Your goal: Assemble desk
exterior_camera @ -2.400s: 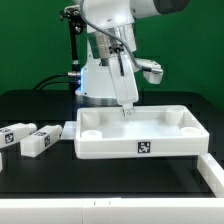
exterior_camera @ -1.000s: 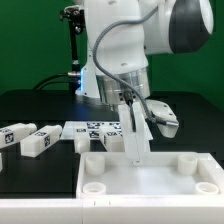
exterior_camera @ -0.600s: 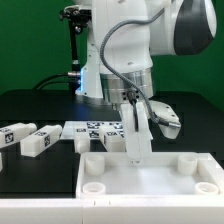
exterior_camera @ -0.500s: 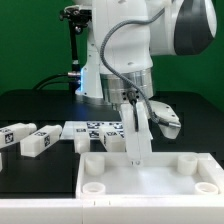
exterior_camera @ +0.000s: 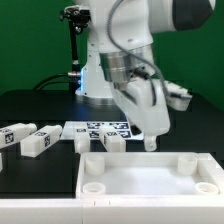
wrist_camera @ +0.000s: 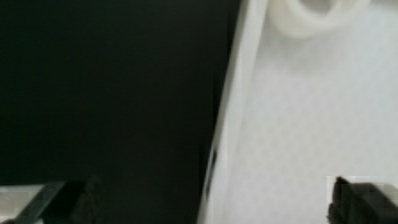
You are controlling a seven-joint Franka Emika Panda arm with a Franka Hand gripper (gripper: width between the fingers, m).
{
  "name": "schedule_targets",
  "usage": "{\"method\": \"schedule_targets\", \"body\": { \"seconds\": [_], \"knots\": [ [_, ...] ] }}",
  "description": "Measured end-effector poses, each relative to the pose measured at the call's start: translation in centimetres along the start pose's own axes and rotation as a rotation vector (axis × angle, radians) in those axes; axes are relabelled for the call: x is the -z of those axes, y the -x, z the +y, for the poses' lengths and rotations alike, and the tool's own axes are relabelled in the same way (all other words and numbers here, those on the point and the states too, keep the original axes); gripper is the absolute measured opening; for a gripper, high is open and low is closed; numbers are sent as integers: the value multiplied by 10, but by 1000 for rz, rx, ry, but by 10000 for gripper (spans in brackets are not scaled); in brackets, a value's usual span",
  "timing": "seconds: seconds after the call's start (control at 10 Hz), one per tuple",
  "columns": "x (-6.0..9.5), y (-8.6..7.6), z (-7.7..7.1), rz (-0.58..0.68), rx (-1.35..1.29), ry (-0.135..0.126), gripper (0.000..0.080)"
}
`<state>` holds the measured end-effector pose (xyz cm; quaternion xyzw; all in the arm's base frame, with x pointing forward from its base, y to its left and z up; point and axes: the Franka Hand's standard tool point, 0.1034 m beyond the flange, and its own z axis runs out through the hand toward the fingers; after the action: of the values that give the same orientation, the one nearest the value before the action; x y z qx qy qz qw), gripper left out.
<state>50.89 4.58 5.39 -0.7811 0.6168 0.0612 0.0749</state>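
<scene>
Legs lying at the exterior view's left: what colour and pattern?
White legs with black-and-white square tags; clearest in the exterior view.

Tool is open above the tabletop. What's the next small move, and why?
Probably swing the tool toward the exterior view's left, over a leg. It is open and empty, the tabletop's sockets stand empty, and the legs lie loose there.

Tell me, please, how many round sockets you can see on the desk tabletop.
4 on the tabletop, in the exterior view: one socket and another along its far edge, two nearer the camera. None seems hidden.
</scene>
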Motion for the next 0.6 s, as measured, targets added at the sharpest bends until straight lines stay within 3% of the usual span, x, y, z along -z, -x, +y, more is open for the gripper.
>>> {"method": "schedule_targets", "body": {
  "seconds": [0.3,0.6],
  "knots": [
    [-2,-3,1,0,215,2,648],
    [5,-7,3,-10,693,46,649]
  ]
}}
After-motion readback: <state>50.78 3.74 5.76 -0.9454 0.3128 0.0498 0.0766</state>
